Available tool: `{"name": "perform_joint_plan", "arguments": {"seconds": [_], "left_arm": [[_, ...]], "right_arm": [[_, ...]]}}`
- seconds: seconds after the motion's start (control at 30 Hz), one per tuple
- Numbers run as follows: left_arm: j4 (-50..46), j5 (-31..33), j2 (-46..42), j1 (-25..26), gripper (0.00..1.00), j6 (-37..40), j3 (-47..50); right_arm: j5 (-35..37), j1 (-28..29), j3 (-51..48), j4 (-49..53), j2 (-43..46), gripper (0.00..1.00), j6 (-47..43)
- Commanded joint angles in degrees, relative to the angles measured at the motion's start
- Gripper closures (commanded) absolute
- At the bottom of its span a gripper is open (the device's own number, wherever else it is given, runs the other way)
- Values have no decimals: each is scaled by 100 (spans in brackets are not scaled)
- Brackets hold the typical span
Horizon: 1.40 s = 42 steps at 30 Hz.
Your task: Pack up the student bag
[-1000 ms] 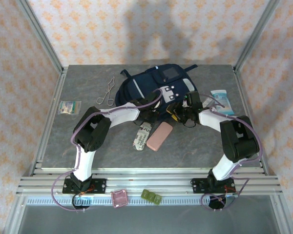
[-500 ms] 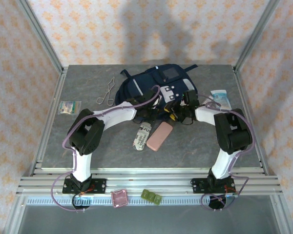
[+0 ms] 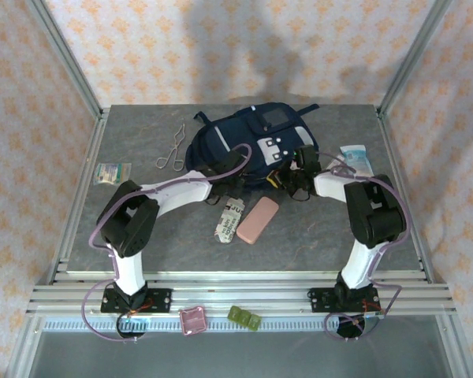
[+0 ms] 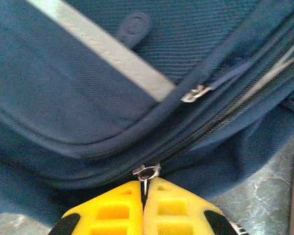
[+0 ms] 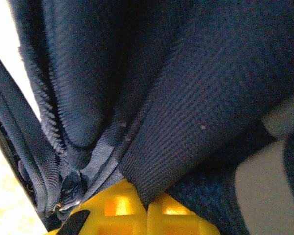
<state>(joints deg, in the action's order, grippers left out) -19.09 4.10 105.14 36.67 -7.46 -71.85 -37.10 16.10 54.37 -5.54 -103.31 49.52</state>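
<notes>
The student bag (image 3: 236,135), navy with grey stripes and a white-grey front patch, lies at the back middle of the table. My left gripper (image 4: 144,188) is at its near edge, shut on a small metal zipper pull (image 4: 146,173) on the bag's (image 4: 88,98) main zip. A second zipper pull (image 4: 196,93) sits higher up on the bag. My right gripper (image 5: 146,203) is at the bag's right near side, shut on a fold of the bag's fabric (image 5: 186,142). In the top view the left gripper (image 3: 227,175) and the right gripper (image 3: 290,176) both touch the bag's front edge.
A pink case (image 3: 258,220) and a white printed packet (image 3: 229,220) lie just in front of the bag. Metal scissors (image 3: 172,150) and a small packet (image 3: 112,172) are at the left, and a blue-white pack (image 3: 358,161) is at the right. Small pink (image 3: 193,320) and green (image 3: 244,317) pieces rest on the front rail.
My right gripper has stayed at the bag and shut on its fabric. The left gripper, still shut, has slid left along the bag's near edge.
</notes>
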Motion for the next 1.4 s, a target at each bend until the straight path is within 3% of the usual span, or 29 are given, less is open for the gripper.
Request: {"name": "perform_joint_plan", "arguments": {"seconds": [0.0, 0.17, 0.23, 0.53, 0.6, 0.67, 0.73, 0.9, 1.1, 1.37], "left_arm": [[42, 961, -476, -534, 100, -32, 192], [92, 931, -741, -857, 100, -29, 325], [10, 580, -819, -815, 100, -15, 330], [229, -607, -1201, -28, 100, -273, 564], [439, -783, -1155, 108, 100, -405, 557], [600, -858, -1062, 244, 100, -512, 461], [889, -801, -964, 356, 100, -608, 388], [1101, -855, -550, 376, 100, -686, 27], [1100, -929, -436, 412, 100, -677, -189], [1196, -1029, -622, 437, 100, -686, -26]], "right_arm": [[1025, -418, -196, 185, 148, 100, 14], [987, -485, -170, 162, 223, 100, -55], [1024, -498, -50, 241, 223, 100, -157], [1124, -650, 1092, 791, -116, 100, -767], [1238, -692, 1479, 1098, -273, 93, -923], [1235, -689, 1689, 1328, -301, 75, -979], [979, -687, 1568, 1308, -114, 61, -853], [325, -562, 771, 1226, 753, 52, -478], [-435, -146, -237, 431, 1491, 52, 171], [-754, 139, -343, -444, 1205, 57, 783]]}}
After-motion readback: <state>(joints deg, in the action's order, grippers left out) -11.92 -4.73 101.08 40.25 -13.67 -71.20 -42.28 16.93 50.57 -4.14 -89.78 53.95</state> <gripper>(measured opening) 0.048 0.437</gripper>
